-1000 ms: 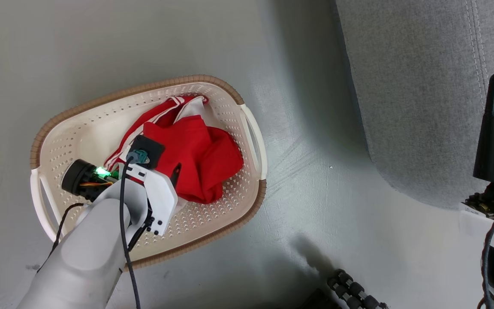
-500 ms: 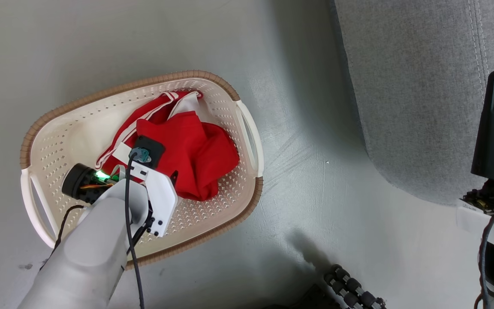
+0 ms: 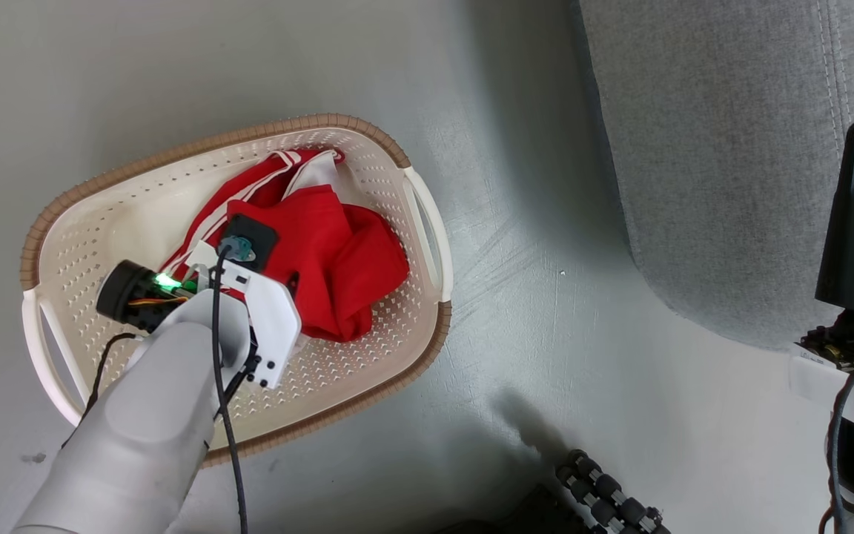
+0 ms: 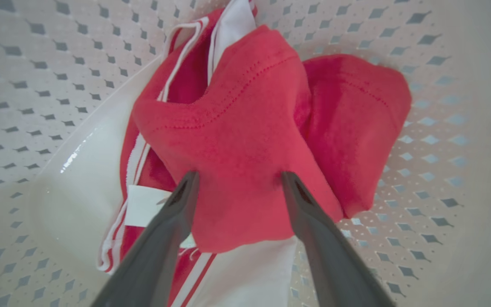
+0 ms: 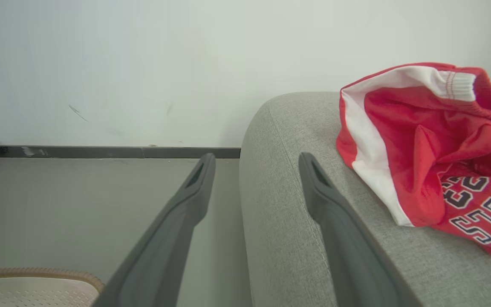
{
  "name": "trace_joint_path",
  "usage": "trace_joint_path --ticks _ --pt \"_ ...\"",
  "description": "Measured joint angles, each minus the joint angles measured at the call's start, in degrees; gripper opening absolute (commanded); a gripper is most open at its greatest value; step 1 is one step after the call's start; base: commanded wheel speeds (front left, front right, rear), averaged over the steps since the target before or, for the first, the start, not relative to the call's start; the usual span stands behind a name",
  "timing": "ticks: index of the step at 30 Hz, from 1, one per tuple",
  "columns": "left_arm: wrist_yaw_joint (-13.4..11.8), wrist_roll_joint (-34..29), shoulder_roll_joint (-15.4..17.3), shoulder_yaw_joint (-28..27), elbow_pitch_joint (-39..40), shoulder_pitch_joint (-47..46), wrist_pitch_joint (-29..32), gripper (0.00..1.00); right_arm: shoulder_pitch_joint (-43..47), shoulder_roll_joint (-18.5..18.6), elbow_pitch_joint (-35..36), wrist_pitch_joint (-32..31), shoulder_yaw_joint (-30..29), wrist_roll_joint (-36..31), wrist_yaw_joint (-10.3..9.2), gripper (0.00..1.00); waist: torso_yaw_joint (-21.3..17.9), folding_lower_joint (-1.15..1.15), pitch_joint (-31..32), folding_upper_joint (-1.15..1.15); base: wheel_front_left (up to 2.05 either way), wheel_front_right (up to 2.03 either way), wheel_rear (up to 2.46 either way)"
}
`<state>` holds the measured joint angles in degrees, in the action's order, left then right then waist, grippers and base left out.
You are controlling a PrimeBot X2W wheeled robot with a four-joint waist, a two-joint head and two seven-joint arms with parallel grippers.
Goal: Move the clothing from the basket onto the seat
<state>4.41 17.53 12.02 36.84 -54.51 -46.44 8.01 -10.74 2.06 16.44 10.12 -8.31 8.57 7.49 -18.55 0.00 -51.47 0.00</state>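
The cream basket with a brown rim stands on the floor. It holds crumpled red clothing with white stripes. My left gripper reaches down into the basket and is open. Its two fingers are above a fold of the red clothing and do not touch it. Right of the basket is the grey seat. My right gripper hangs open and holds nothing at the rounded edge of the seat. On that seat lies another red garment with a white panel and block lettering.
Bare grey floor runs between basket and seat. A black ribbed part shows at the bottom edge of the head view. In the right wrist view a pale wall with dark skirting stands behind, with a corner of the basket below.
The whole head picture has shifted slightly, so the camera moved. My left gripper has edged a little further towards the red clothing, still open. The right gripper has kept its place.
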Motion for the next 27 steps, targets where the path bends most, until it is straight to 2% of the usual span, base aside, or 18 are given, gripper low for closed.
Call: trace_joint_path --ticks 9,27 --pt "-2.4 0.0 0.1 -0.8 -2.0 -1.2 -0.5 1.0 -0.1 0.0 0.0 0.1 0.0 0.0 0.0 1.0 0.3 0.0 -1.0 0.0 0.0 0.0 0.0" --pt "-2.3 3.7 -1.5 -3.5 -6.3 -2.0 3.2 1.0 -0.2 0.0 -0.4 0.6 0.8 0.1 0.0 1.0 0.2 0.0 -2.1 0.0 0.0 0.0 0.0"
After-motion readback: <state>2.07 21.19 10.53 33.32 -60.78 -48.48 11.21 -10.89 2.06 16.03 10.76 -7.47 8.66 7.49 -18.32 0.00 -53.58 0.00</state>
